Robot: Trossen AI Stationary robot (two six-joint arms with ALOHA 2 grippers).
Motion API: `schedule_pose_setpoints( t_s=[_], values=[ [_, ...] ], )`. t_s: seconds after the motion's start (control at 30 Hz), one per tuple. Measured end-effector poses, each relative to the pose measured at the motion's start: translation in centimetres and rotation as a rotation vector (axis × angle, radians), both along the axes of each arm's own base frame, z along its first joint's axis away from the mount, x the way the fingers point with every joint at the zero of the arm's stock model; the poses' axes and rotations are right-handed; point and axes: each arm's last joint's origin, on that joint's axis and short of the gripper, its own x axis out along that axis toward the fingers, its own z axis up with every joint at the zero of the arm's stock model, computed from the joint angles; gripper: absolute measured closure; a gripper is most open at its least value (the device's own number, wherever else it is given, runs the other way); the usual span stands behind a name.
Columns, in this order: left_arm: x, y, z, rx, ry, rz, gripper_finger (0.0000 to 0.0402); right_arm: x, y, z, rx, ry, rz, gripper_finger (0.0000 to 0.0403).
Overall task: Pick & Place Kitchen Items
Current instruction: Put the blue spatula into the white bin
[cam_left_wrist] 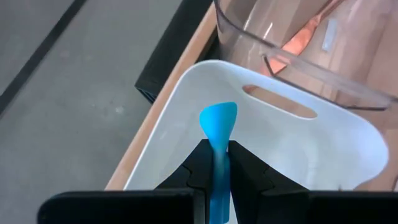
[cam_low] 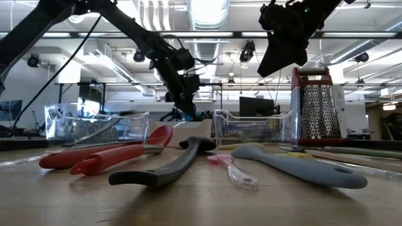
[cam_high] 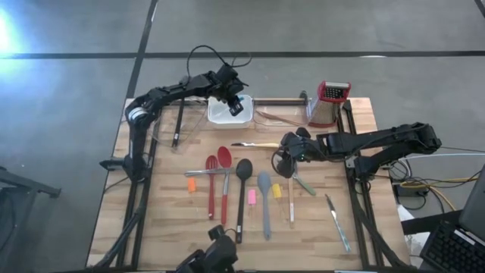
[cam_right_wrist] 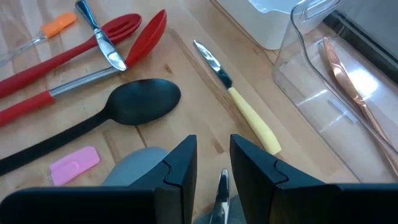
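The blue spatula [cam_left_wrist: 217, 124] sits clenched in the left pincer [cam_left_wrist: 216, 163], its long way pointing down into the white tray [cam_left_wrist: 348, 134] at twelve o'clock on the desk [cam_high: 167, 227]. The right pincer [cam_right_wrist: 213, 165] hangs released over a thin knife [cam_right_wrist: 222, 186], near the middle.

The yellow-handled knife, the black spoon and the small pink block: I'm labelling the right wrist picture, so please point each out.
Yellow-handled knife [cam_right_wrist: 252, 121]: right wrist view, on its yellow handle.
Black spoon [cam_right_wrist: 144, 101]: right wrist view, on its bowl.
Small pink block [cam_right_wrist: 74, 165]: right wrist view, on its flat top.
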Motion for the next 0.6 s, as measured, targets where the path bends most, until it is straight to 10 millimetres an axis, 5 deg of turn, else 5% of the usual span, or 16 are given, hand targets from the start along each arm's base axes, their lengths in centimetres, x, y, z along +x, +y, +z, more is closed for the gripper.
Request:
schedule_pose_setpoints(
  t_s=[0.6],
  values=[
    [1.1,1.0,-4.0,-0.015,0.065,-0.073,0.0367,0.0,-0.2,0.0,-0.003,-0.001,-0.011,0.0312]
  ],
)
